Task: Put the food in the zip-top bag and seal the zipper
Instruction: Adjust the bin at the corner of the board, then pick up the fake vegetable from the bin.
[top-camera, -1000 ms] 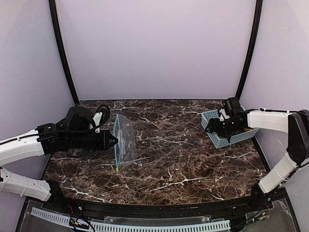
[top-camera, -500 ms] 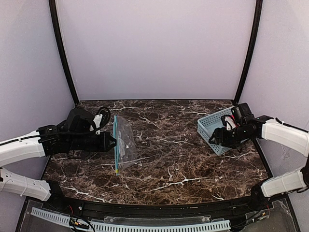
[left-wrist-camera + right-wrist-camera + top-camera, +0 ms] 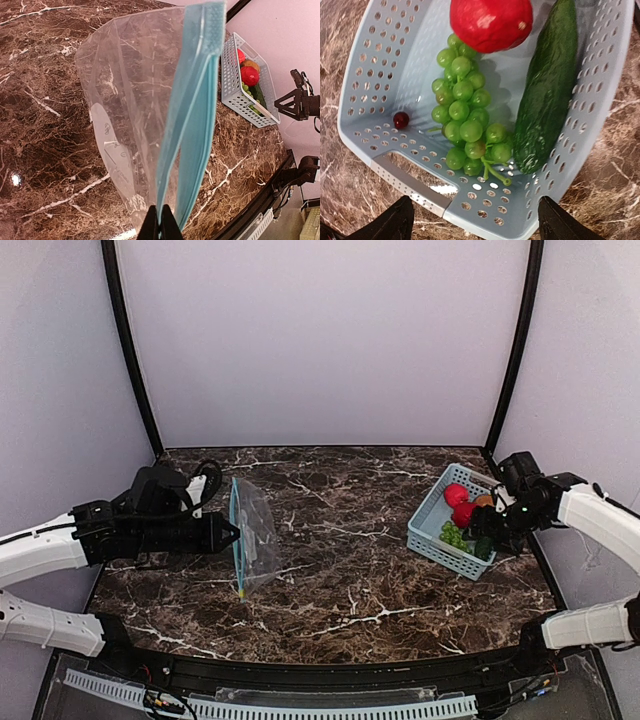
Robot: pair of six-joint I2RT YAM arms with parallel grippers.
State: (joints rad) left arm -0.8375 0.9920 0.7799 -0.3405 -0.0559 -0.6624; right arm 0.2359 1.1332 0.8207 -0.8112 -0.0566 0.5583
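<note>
My left gripper (image 3: 230,532) is shut on one lip of the teal-blue zipper (image 3: 192,125) of the clear zip-top bag (image 3: 130,100). It holds the bag upright on edge on the table, and its fingertips (image 3: 152,225) pinch the strip. The two zipper lips stand apart. The food lies in a light-blue basket (image 3: 425,535): a green grape bunch (image 3: 465,120), a red fruit (image 3: 490,20), a second red one (image 3: 463,514) and a brown-orange one (image 3: 483,501). My right gripper (image 3: 476,225) is open and empty, just above the basket's near rim.
The basket also holds a dark green cucumber (image 3: 547,90) and a small loose red berry (image 3: 401,119). It sits at the table's right side, close to the right wall and a black frame post (image 3: 508,360).
My right arm has drawn back to the right, uncovering the fruits. The basket has shifted and turned toward the table's middle. My left gripper and the bag have barely moved.
</note>
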